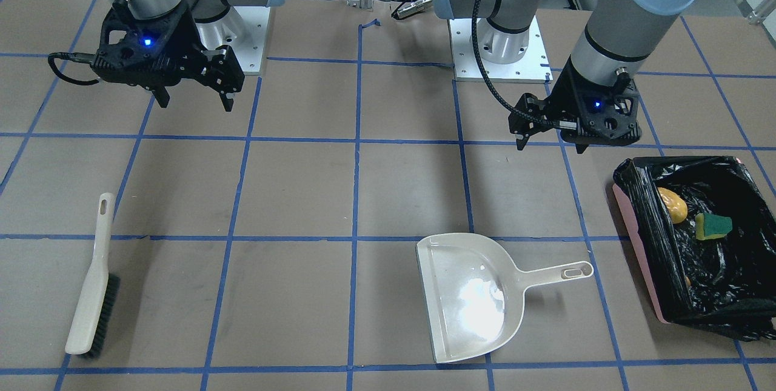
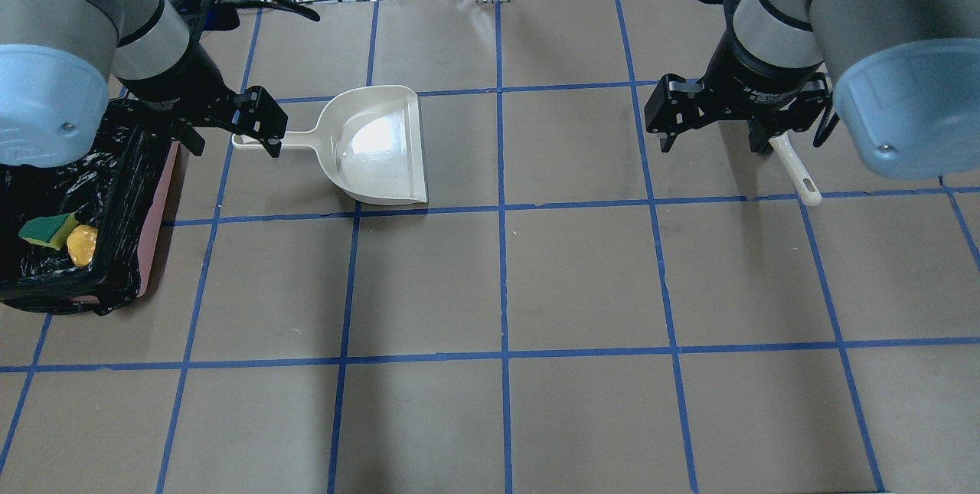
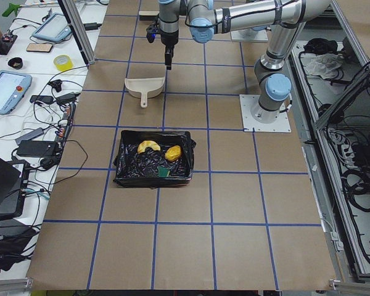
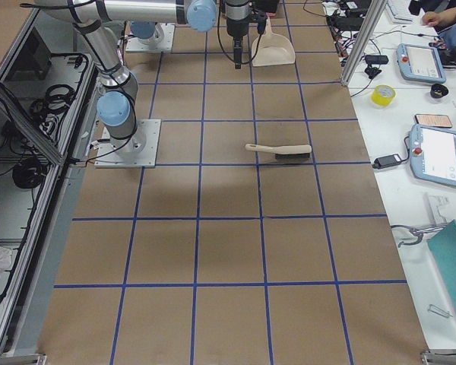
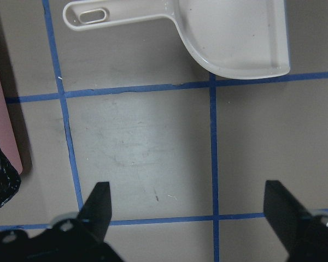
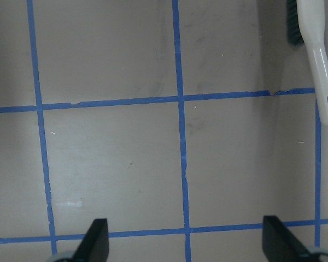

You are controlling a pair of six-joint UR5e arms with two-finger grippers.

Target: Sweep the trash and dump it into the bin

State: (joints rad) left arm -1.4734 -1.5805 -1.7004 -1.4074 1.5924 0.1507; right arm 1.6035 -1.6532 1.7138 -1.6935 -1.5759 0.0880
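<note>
Brown paper with a grid of blue tape covers the bench [image 2: 582, 279] before you, and all the things of the task are on it. At the robot's left end stands the bin [image 2: 157, 203], pink outside and lined with a crinkled black bag. Next in size is the beige dustpan [image 1: 467, 300]. It lies flat on the bench, near the bin but apart from it, with its handle turned toward the bin, and you see nothing in its pan. The brush [image 1: 91, 294] lies well apart from it, on the robot's right half.

The left pincer [image 1: 550, 146] hovers above the bench near the dustpan's handle and the bin, its fingers wide apart with nothing between them. The right pincer [image 1: 196, 105] is equally spread and empty, above the bench near the brush handle.

The trash is inside the bin. The potato-like piece [image 1: 673, 204] and the yellow-and-green sponge [image 1: 713, 226] rest side by side on the bag, and the side view shows the curved croissant-like piece [image 3: 148, 147] close to them.

With all three pieces in the bin and both tools laid down, I judge that the sweeping and the dumping are done and only the finish is in hand. The next move, in my opinion, asks little from you: lift the arms away, and do not touch the bin's rim or the tools.
</note>
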